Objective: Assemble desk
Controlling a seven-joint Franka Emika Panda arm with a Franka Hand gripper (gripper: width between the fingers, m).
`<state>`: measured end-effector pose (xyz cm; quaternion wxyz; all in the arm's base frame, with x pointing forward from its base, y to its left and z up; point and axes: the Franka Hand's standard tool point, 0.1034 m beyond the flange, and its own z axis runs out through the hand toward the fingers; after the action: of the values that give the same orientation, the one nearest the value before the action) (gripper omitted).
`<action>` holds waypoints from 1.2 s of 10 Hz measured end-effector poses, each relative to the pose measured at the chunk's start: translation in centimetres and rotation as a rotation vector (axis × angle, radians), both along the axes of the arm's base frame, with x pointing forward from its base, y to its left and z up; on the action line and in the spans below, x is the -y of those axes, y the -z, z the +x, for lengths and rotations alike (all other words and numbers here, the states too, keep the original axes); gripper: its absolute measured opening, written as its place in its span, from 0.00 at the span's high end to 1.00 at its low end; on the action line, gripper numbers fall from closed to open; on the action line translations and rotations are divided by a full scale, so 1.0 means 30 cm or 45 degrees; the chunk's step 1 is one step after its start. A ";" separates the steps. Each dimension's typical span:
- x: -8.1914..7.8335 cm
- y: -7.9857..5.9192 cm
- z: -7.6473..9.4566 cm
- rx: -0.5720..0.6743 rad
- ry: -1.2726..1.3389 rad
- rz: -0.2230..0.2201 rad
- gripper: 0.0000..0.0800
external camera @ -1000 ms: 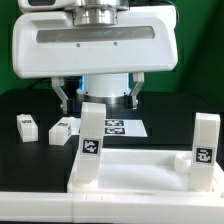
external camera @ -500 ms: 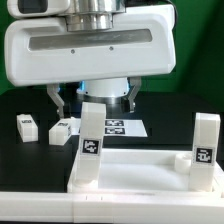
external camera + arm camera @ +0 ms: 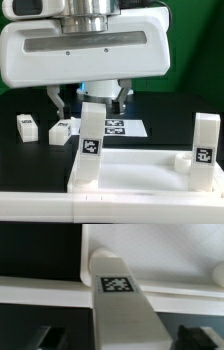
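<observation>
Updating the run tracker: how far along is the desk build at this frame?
Done: two white square-section plastic legs stand upright at corners of the white rimmed rectangular tabletop, one on the exterior view's left, one on its right. In hand: the fingers straddle the left one, gaps both sides, no grip yet. Left: two more white legs lie loose on the black table. Seating tightness isn't visible.
</observation>
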<state>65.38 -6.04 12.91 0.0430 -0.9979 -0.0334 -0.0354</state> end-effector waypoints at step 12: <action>0.018 -0.002 0.003 -0.026 0.411 0.022 0.63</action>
<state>65.47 -6.58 12.98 0.0458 -0.9902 0.1283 -0.0318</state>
